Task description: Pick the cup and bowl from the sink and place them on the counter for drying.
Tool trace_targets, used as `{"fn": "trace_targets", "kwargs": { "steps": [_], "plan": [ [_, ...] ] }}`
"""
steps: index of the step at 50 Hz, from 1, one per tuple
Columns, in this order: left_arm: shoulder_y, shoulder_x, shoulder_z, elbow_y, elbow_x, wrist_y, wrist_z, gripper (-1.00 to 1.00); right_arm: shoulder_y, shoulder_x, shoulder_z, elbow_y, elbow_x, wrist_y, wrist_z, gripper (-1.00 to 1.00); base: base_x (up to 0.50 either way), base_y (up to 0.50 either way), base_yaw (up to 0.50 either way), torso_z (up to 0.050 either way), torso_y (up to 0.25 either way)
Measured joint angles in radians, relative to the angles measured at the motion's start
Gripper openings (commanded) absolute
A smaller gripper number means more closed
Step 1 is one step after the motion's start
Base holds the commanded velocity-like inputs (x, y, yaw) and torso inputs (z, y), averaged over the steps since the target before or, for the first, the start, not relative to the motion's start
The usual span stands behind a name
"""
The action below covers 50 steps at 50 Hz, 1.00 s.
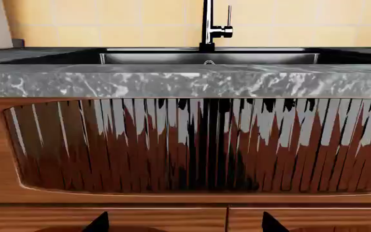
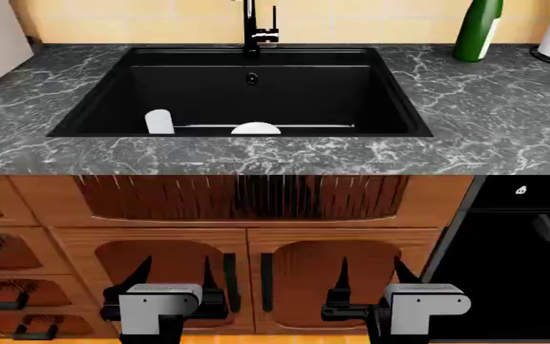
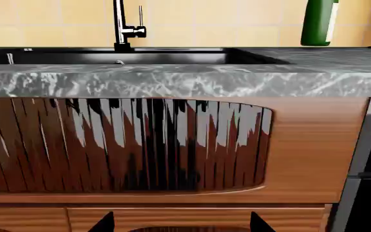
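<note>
Nothing picked yet: I hold both grippers, left (image 2: 172,276) and right (image 2: 369,276), apparently wide open and empty, low before the cabinet; next, reach the small white cylindrical cup (image 2: 160,122) in the matte black sink (image 2: 389,100).

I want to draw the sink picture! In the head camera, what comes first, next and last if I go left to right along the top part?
cup → bowl → green bottle, standing on the counter to the right of the sink.
</note>
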<state>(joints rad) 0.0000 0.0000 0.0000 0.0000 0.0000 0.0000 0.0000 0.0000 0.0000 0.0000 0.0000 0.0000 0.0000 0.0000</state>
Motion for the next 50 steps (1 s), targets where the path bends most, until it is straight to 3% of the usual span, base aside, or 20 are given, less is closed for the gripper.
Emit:
{"fn": "trace_targets", "kwargs": {
  "steps": [24, 50],
  "plan": [
    [-0.002, -0.046, 0.059, -0.001, -0.039, -0.001, -0.058, 1.00, 0.002, 0.051, -0.068, 0.000, 0.029, -0.019, 0.051, 1.00, 0.00, 0.01, 0.00, 0.000, 0.000],
    [-0.016, -0.078, 0.110, -0.008, -0.067, -0.003, -0.106, 1.00, 0.004, 0.084, -0.106, 0.003, 0.070, -0.033, 0.090, 1.00, 0.00, 0.50, 0.00, 0.000, 0.000]
  ]
}}
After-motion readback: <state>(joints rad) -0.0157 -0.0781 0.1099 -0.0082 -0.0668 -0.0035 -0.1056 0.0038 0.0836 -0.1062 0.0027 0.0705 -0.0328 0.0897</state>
